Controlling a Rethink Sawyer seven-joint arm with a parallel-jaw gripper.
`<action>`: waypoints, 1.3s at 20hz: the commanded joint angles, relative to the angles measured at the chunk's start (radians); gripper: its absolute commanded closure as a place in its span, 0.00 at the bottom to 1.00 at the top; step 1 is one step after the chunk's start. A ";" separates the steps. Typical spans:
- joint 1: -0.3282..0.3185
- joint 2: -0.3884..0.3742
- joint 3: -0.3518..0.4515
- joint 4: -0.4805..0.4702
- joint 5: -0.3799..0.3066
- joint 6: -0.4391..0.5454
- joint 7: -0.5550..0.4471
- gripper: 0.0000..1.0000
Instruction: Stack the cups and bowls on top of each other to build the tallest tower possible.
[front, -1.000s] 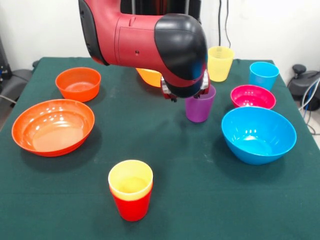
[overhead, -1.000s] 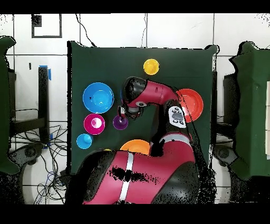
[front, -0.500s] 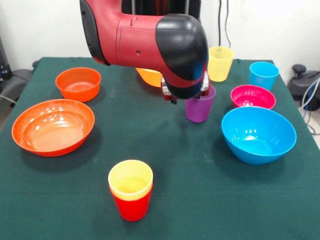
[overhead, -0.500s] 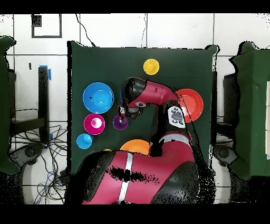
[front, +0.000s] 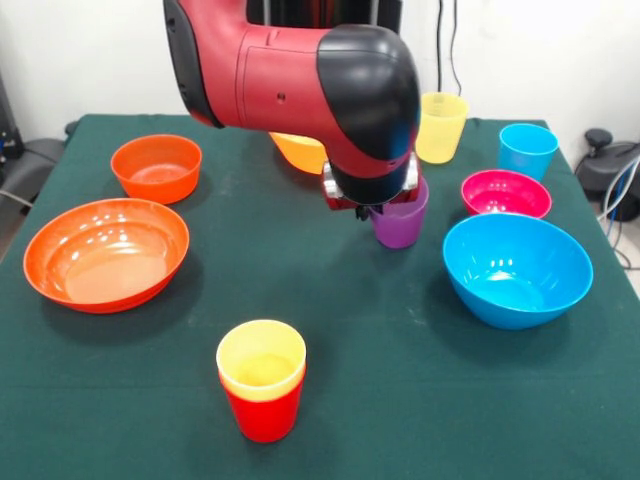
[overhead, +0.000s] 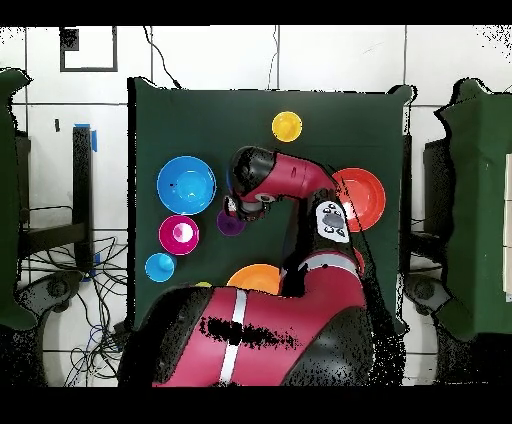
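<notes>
Arm (front: 290, 80) reaches over the tabletop (front: 400, 380), its black wrist covering most of the gripper (front: 372, 205). Gripper sits at the rim of the purple cup (front: 403, 220); cup is partly hidden behind the wrist. Cannot tell whether the jaws are apart or clamped on the cup, and whether the cup is lifted or on the cloth is unclear. In the overhead view the gripper (overhead: 232, 210) overlaps the purple cup (overhead: 231, 225).

Front view: the tower so far is a red cup (front: 262, 410) with a yellow-orange cup (front: 261, 358) nested in it, near edge, well apart from the gripper. Wide orange bowl (front: 105, 252) at left, small orange bowl (front: 156, 166) behind it. Yellow-orange bowl (front: 300, 150) mostly hidden behind the arm. Pale yellow cup (front: 441, 126) upright at the far side, blue cup (front: 527, 150) to its right. Pink bowl (front: 505, 193) just behind the blue bowl (front: 517, 268), both right of the purple cup. All upright, none tipped.
</notes>
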 joint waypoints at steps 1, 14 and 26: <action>0.036 0.025 0.032 0.010 0.014 -0.124 0.218 1.00; 0.059 -0.027 -0.022 -0.045 -0.020 -0.085 0.197 1.00; 0.008 -0.111 0.022 -0.115 0.018 0.041 0.090 1.00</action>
